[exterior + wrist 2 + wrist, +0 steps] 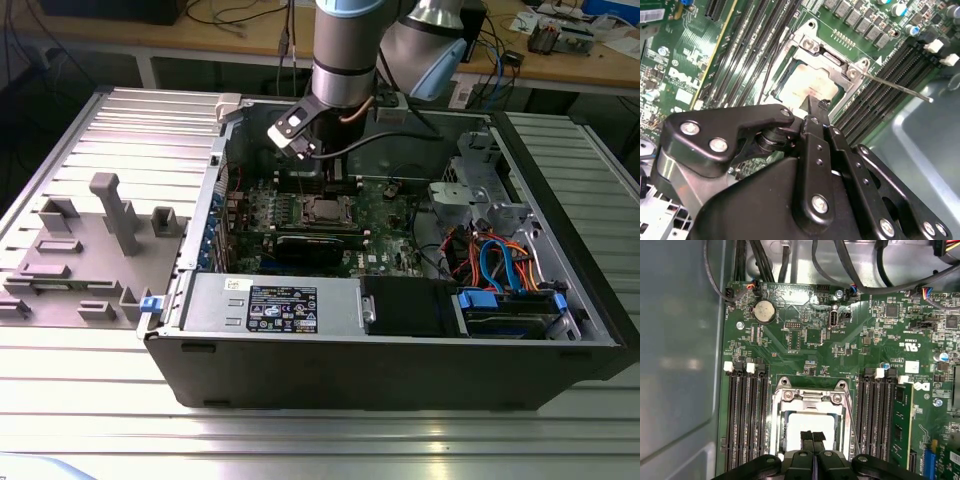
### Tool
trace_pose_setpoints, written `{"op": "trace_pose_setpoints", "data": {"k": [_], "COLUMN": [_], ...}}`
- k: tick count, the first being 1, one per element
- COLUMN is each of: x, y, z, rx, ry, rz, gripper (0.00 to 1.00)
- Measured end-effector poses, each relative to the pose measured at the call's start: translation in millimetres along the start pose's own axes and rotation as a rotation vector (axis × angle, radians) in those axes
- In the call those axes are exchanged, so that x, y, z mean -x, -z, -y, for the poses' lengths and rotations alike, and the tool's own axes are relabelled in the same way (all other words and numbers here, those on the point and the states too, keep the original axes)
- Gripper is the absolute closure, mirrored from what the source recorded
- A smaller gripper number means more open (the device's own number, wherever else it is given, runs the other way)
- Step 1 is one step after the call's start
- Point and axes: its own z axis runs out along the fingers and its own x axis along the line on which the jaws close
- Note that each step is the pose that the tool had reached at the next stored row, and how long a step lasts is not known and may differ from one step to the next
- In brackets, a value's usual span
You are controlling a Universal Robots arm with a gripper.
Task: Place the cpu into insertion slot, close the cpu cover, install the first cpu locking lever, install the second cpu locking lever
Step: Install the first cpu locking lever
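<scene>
The cpu [810, 424], a flat square chip with a pale silver top, lies in the insertion slot [322, 210] on the green board. The cpu cover [810, 396], a silvery frame, lies down around it, as the second wrist view also shows for the cpu cover [835, 62]. A thin locking lever [900, 88] sticks out from the socket's corner, raised off the board. My gripper [813, 438] hangs just above the cpu's near edge, shut with nothing between its fingers. In the exterior view the gripper [303, 140] hovers over the open computer case.
Black memory slots [745, 415] flank the socket, with one green memory stick [900, 425] fitted. A coin battery [764, 311] and cables [850, 270] lie beyond it. A black graphics card [320, 243], a drive bay with wires [500, 265] and a grey fixture plate [90, 250] surround the work area.
</scene>
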Motion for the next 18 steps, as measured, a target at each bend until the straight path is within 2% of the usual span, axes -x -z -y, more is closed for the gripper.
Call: {"op": "trace_pose_setpoints", "data": {"k": [18], "x": [0.0], "y": [1.7], "z": [0.0], "rx": [-0.0003], "ry": [0.016], "rz": [0.0000], "gripper": [0.89]}}
